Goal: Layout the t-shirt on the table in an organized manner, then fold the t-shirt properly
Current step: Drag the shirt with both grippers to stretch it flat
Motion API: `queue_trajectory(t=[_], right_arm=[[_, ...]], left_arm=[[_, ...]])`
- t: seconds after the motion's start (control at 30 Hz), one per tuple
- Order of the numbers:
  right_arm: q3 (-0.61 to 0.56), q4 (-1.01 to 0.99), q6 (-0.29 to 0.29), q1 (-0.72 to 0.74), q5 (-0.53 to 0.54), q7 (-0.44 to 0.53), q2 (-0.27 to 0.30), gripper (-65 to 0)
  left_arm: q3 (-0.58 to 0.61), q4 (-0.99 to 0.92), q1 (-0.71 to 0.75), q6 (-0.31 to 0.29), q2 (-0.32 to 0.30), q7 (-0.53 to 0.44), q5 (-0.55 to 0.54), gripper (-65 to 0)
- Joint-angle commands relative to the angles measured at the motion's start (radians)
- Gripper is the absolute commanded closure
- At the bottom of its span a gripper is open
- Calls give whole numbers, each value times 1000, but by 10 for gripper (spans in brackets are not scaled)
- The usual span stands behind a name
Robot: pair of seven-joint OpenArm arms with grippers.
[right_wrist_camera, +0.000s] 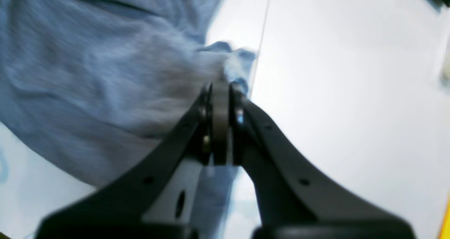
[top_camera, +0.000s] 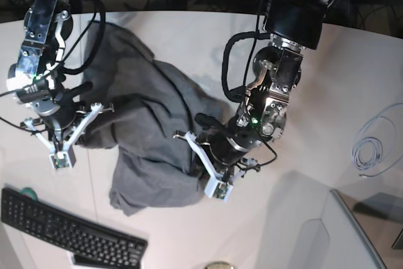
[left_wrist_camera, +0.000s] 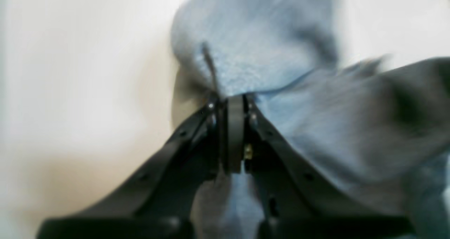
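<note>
Lying crumpled on the white bench (top_camera: 352,67), bunched between the two arms: a grey t-shirt (top_camera: 145,137), soft, light and limp, sure to sag and drape from any held point. Left gripper (left_wrist_camera: 235,102) closed on a fold of the cloth at the heap's near edge; right gripper (right_wrist_camera: 220,86) likewise pinched shut on an edge or corner of the fabric, beside the thin seam in the bench top. Not yet spread flat; sleeves and neckline impossible to pick out in the mound. Probably best taken at two matching points, shoulders or hem corners, then lifted apart to let the weight pull creases out. Thin knit likely to slip from a shallow pinch. Black keyboard (top_camera: 69,228) near the front edge, clear of the cloth.
</note>
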Motion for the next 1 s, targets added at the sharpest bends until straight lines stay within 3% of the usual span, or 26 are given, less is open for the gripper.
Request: queue_trajectory(t=[0.0,0.17,0.37,0.57,0.77,0.9,0.97], right_arm=[[-5,37,-4,17,8,19,2,-2],[12,126,-8,15,5,19,6,-2],[190,152,-39,11,5,19,2,-2],[304,137,-34,14,6,19,25,-5],[246,62,-34,-6,6,18,40,-5],[131,63,-33,-92,11,18,34,-5],[42,63,-31,-147,11,22,34,-5]], left_arm=[[-2,64,-20,1,-5,-3,3,0],[-2,205,-22,1,5,40,2,0],[11,211,-10,1,106,37,2,0],[4,179,-16,1,129,35,10,0],[10,29,15,1,112,40,11,0],[-1,59,130,1,49,40,11,0],[-2,101,191,1,-20,40,8,0]])
